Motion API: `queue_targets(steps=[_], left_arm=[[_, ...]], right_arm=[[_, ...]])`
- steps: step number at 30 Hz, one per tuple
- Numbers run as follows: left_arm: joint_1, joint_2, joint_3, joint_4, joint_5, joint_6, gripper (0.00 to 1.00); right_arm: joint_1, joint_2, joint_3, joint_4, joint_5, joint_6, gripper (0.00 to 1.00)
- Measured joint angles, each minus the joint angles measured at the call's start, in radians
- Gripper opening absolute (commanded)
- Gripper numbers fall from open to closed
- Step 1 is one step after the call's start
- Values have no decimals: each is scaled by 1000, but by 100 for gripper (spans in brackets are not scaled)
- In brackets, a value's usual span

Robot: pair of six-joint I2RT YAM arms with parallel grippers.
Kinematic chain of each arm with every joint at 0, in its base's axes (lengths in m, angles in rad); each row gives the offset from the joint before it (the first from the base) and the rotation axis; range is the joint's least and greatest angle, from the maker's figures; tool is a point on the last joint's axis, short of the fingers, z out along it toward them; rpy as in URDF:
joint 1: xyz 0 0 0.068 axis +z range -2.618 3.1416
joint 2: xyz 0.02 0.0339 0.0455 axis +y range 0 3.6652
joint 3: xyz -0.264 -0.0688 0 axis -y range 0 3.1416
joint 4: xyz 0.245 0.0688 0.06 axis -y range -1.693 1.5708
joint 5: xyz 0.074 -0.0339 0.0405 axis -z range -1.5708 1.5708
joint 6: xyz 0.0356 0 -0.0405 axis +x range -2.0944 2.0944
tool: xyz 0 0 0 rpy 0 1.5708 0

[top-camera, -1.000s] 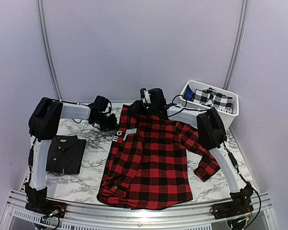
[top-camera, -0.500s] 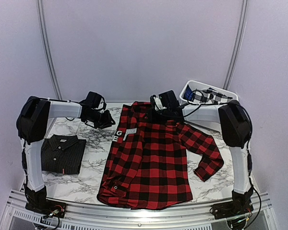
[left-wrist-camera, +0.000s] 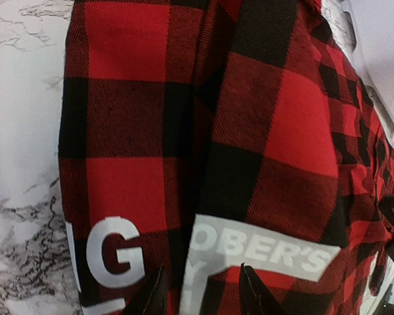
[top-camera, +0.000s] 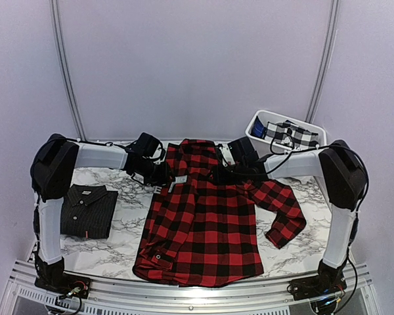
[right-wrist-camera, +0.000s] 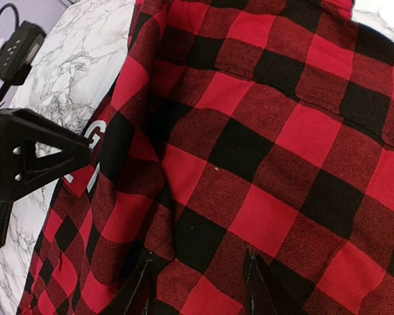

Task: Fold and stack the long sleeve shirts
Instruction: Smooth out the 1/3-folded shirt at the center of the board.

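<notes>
We see the left gripper (left-wrist-camera: 200,294) with its two fingers (left-wrist-camera: 152,298) spread apart. The tips sit low against the red-and-black checked shirt (left-wrist-camera: 249,131), on either side of white lettering (left-wrist-camera: 262,249) printed on the cloth. We can make out nothing pinched between them. The right gripper (right-wrist-camera: 200,292) has its fingers (right-wrist-camera: 259,289) parted as well, close down on the flannel, and its camera catches the left gripper at the shirt's far edge.

From above, we find both grippers at the collar end of this shirt. The left one is at the shoulder on the left side of the view and the right one is at the opposite shoulder, each arm reaching in from its own side. The shirt lies spread on the marble table (top-camera: 128,220), collar away from the bases, with one sleeve bent out toward the right. The black shirt (top-camera: 87,210) lies folded at the table's left, well apart. A white bin (top-camera: 254,126) at the far right holds black-and-white checked cloth (top-camera: 292,134).
</notes>
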Motion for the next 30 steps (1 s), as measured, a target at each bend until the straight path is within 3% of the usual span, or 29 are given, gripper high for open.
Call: queue_targets(steps=[9,23,30], left_arm=[[0,116,113,-16,-26,14,39],[-9,132,147,-28,-1,5,4],[-9,127,139,-24,-9,-5,0]], right_arm=[[51,-8,-27,35,17,-1,40],[89,89,26,26,34,-23,39],[93,89,26,25,35,-23,39]])
